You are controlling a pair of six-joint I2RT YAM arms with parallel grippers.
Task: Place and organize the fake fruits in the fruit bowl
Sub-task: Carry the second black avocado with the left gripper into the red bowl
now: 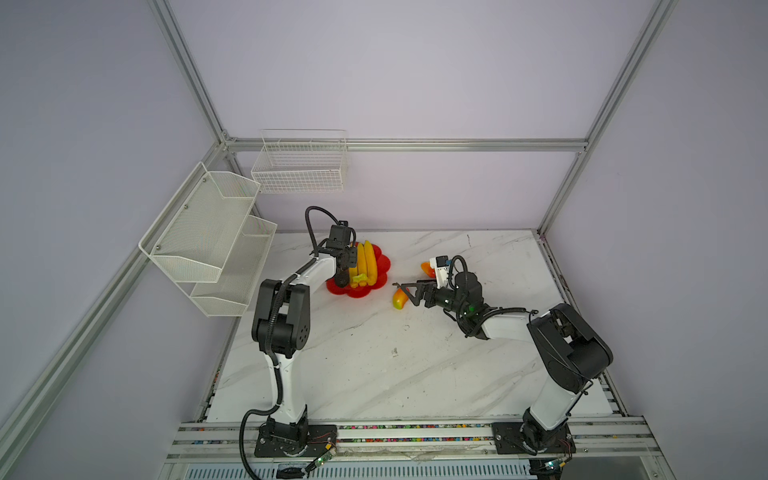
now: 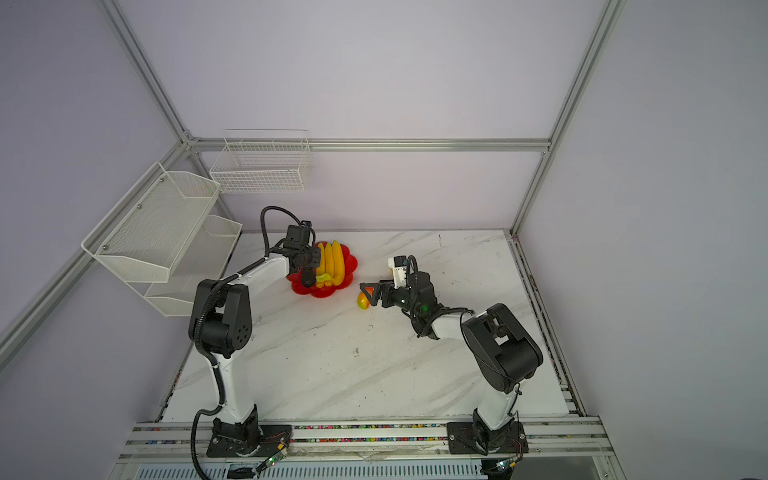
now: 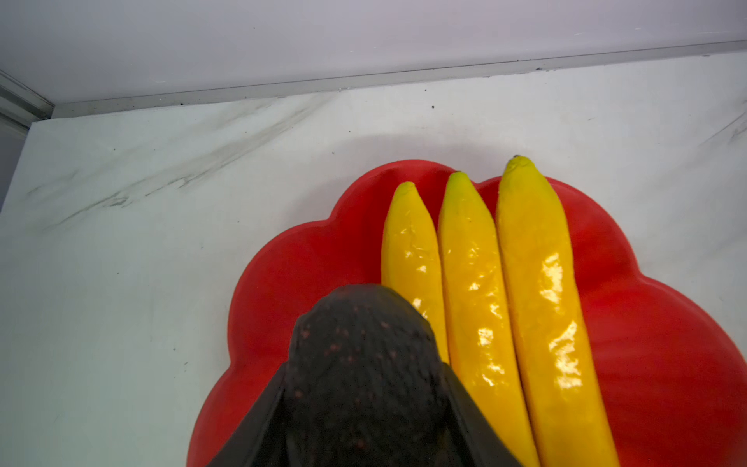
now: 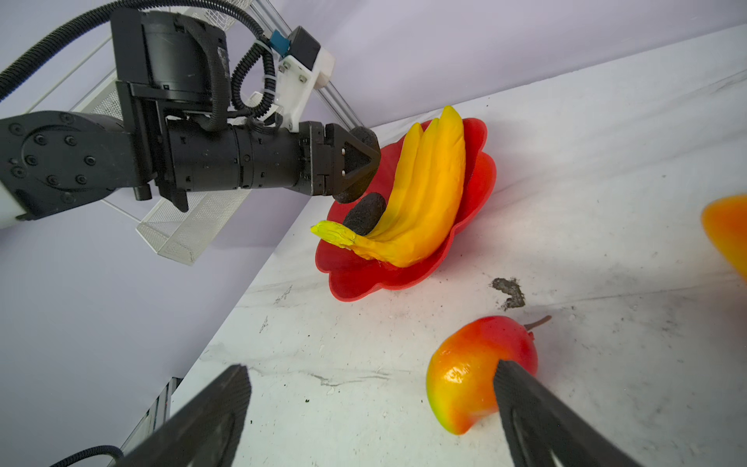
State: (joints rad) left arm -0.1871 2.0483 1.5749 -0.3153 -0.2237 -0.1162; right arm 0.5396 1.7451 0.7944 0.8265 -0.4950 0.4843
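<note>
left end effector (image 4: 357, 163) grips avocado (image 3: 364, 356) over bowl (image 3: 667, 343); right end effector (image 4: 370, 370) gapes wide. dropped high, avocado may roll out.

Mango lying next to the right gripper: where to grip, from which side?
Clamp the red-orange glossy mango across its plump middle, from above: it lies on its side, green end tapering. The open right gripper sits offset, one finger overlapping it; recentre first.
</note>
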